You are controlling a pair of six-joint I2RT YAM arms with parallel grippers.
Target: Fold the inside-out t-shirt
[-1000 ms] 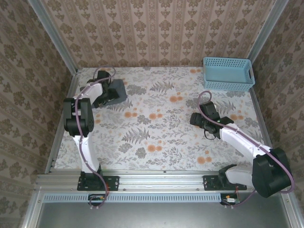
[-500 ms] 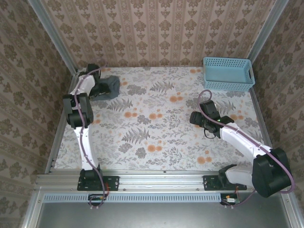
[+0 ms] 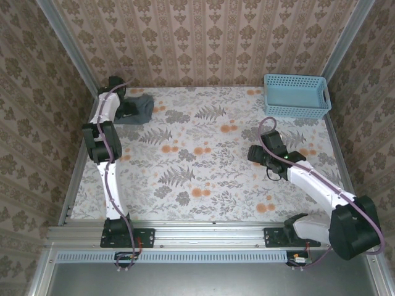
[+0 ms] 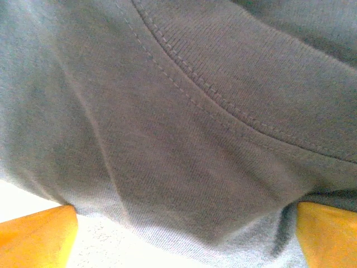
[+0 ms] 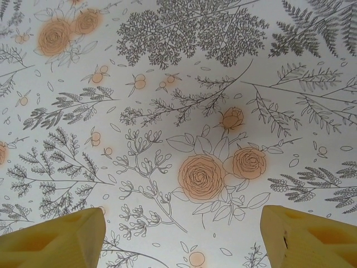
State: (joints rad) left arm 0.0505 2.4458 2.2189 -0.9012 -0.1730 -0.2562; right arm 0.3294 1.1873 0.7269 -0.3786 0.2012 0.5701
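Note:
The inside-out t-shirt [image 3: 141, 108] is a small dark slate-grey bundle at the table's back left corner. My left arm reaches far back to it, and the left gripper [image 3: 128, 109] sits at the bundle's left edge. In the left wrist view the grey fabric [image 4: 184, 128], with a stitched collar seam, spreads across the frame. The left gripper [image 4: 184, 237] is open, its orange fingertips [image 4: 36, 237] wide apart at the cloth's lower edge. My right gripper [image 3: 255, 154] hovers open over the floral tablecloth, nothing between its yellow fingertips [image 5: 56, 237].
A light blue perforated basket [image 3: 296, 95] stands at the back right corner. Wallpapered walls [image 3: 203, 43] and metal rails close in the table at the back and sides. The flowered tablecloth [image 3: 203, 154] is bare between the arms.
The left arm has stretched further toward the back left corner, and the t-shirt bundle has shifted back and left with it. The right arm has stayed nearly still.

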